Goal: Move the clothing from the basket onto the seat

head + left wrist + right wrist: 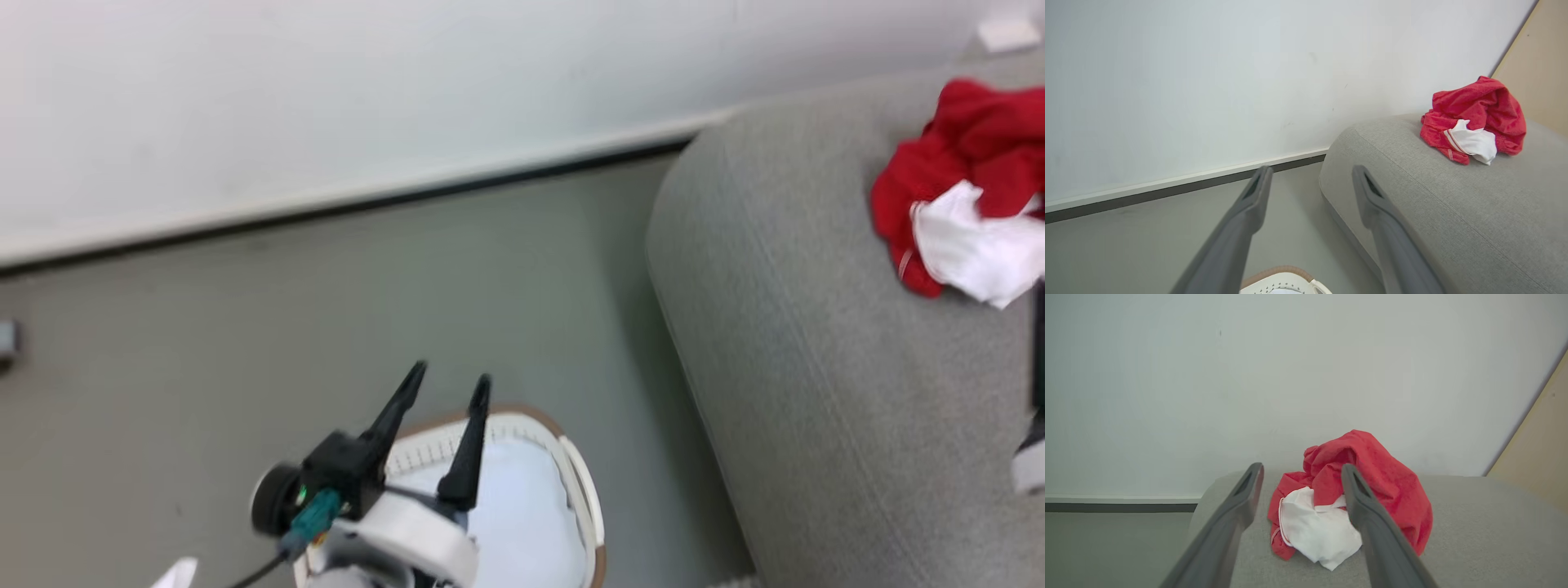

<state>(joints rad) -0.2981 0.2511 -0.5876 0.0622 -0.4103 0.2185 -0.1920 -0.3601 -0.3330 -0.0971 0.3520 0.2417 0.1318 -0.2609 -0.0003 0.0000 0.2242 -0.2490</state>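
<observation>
The seat [816, 343] bore the crumpled clothing [1392, 490], so the placing step looked finished. The next move probably called for drawing the right arm back clear. Over the basket [531, 420] the left gripper [451, 374] hung wide and empty. The right gripper [1301, 468] hovered before the heap, fingers spread, holding nothing.

White wall [408, 82], dark baseboard [326, 210], grey-green floor [326, 327].

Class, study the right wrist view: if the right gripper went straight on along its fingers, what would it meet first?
Probably the clothing, heaped on the seat just beyond the open fingers of the right gripper. How far off it lies is hard to judge; behind it, the wall.
</observation>
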